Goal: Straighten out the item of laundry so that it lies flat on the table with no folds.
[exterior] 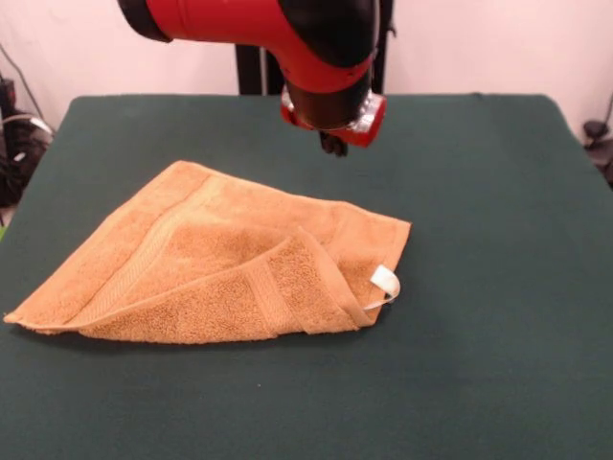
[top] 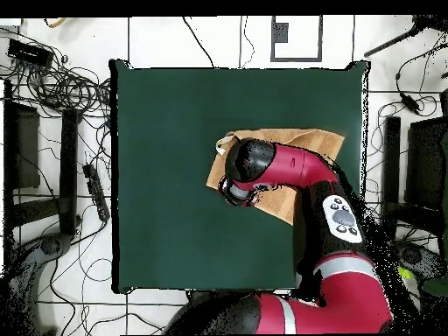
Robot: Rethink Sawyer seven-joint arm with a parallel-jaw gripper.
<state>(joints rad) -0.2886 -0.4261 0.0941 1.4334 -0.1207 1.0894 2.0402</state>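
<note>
No readable writing anywhere we can see. The only label is the small white tag loop (exterior: 385, 284) at the towel's right corner in the front view, and it looks blank.

The golden-orange terry-cloth towel (exterior: 206, 264) lies left of centre in the front view, not flat: a triangular flap is folded over along its lower right, with a flat woven band running diagonally across that flap and another band along the left part. Its left tip sits close to the left edge of the dark green felt-covered table (exterior: 498, 287). The right third of the frame and the strip along the bottom are bare green cloth.

In the overhead view the towel (top: 306, 140) shows right of centre, mostly hidden under the red and black arm (top: 302, 171). The left third and top of the table (top: 175, 175) are open there.

The gripper (exterior: 333, 144) hangs above the table just behind the towel's far edge, top centre of the front view. Only a dark tip shows below the red wrist, but the gripper is set closed.

No containers in view.
</note>
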